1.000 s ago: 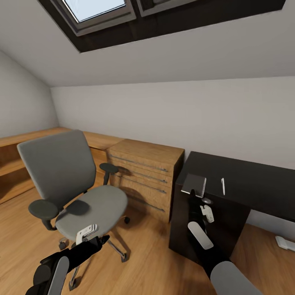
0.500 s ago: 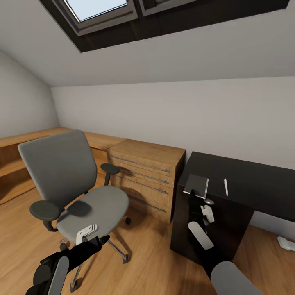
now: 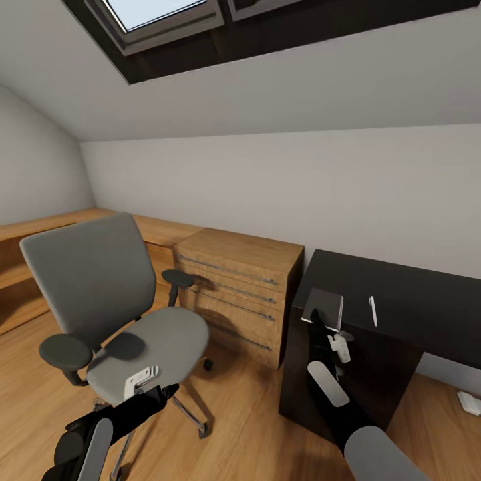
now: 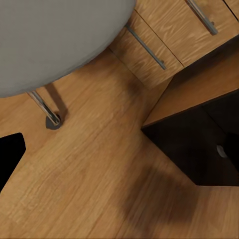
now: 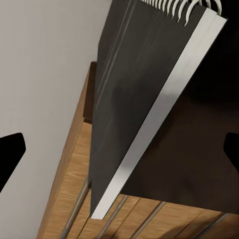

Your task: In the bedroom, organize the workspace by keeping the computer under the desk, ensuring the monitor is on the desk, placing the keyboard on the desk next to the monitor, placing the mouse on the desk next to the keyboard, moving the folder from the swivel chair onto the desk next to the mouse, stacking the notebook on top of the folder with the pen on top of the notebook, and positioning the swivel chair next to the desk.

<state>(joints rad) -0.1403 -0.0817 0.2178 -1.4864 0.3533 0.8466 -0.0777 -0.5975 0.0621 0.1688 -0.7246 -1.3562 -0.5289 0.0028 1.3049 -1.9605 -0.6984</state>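
the grey seat of the swivel chair (image 4: 55, 40) fills the upper left, a chrome leg with castor (image 4: 45, 110) below it, wood-plank floor (image 4: 94, 169) beneath, light-wood drawers (image 4: 174, 35) upper right, dark drawer unit (image 4: 199, 149) at right.

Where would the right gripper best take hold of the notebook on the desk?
Probably by its near long edge. The notebook lies at the desk corner with the right gripper just short of it; the spiral binding sits on the far short end, so approach from the robot's side, pinching cover and pages.
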